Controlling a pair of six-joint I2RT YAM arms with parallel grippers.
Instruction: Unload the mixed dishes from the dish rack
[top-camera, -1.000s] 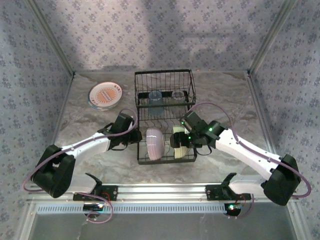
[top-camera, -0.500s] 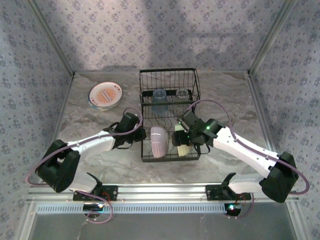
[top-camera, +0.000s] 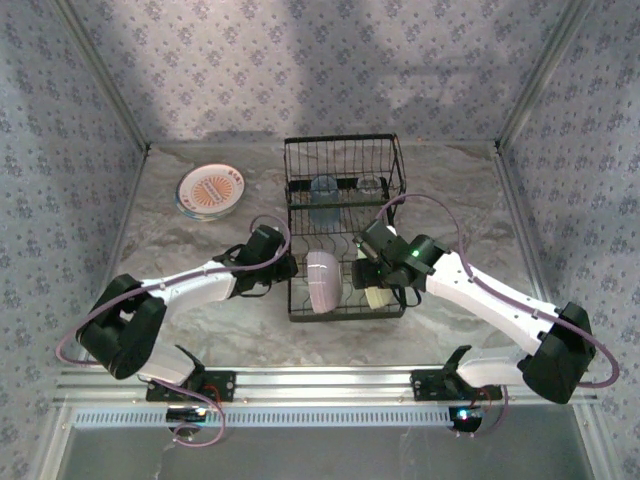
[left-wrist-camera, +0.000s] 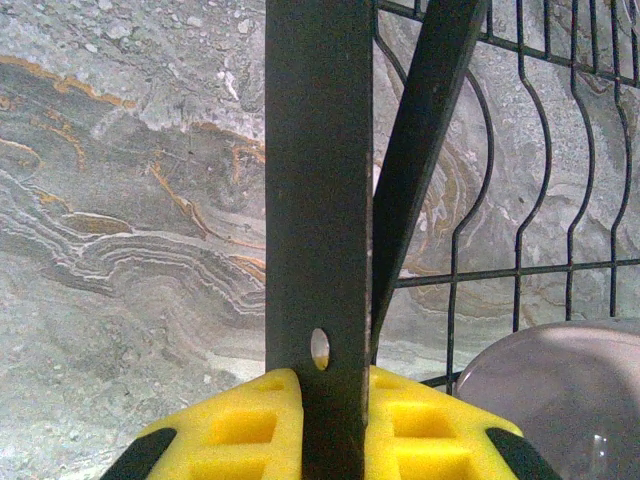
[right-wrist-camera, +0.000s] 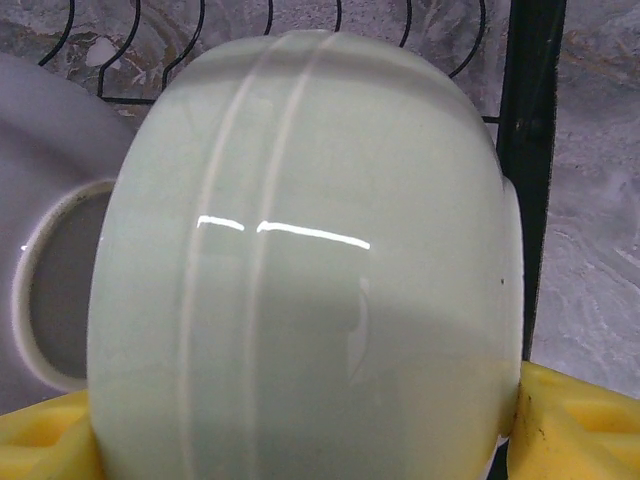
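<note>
Where the grey marbled worktop (top-camera: 450, 200) is enclosed by flower-patterned walls (top-camera: 300, 70), a black wire dish rack (top-camera: 345, 160) is reached from both sides.
The left arm is stretched low, its hand (top-camera: 287, 268) clamped on the rack's left frame bar; the right arm is bent inward, its hand (top-camera: 368, 285) closed around a glossy pale green bowl (right-wrist-camera: 300, 250) set on edge in the near section, beside a lavender bowl (top-camera: 322, 283).
</note>
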